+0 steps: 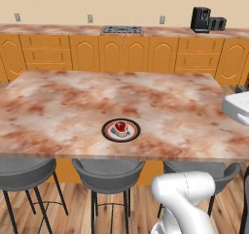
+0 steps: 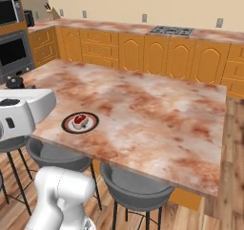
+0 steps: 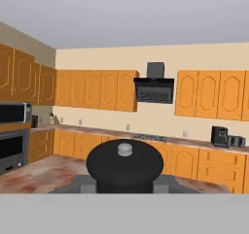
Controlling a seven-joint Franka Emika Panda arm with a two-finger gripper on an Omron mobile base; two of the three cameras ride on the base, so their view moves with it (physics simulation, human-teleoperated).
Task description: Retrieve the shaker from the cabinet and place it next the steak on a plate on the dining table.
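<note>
- I judge the task past its midpoint: the base is parked at the large rectangular dining table [image 1: 73,102] with the reddish-brown marbled stone top, so the fetch from the cabinet looks done and only the placing is left.
- In the hand view, the shaker [image 3: 124,166] sits right in front of the camera as a dark round top with a small pale button in its middle; I read it as held between the 2 fingers of the gripper [image 3: 124,187].
- The pincer is drawn together, and as far as I can tell it is clamped on that shaker; the fingertips themselves show on either side of it.
- The hand camera looks out level across the room at the orange wooden wall cabinets [image 3: 97,90] with arched panel doors. I see the shaker's cap obliquely from above, so I judge its long axis to be roughly upright, cap up. The brown body is hidden, so I cannot confirm the tilt.
- On the table's near side lies the small round white plate [image 1: 121,130] with the dark rim, carrying the small red-brown steak [image 1: 119,127].
- Nothing stands beside the steak yet.
- Left to do: keep the shaker upright, lower it onto the plate next to the meat, release.
</note>
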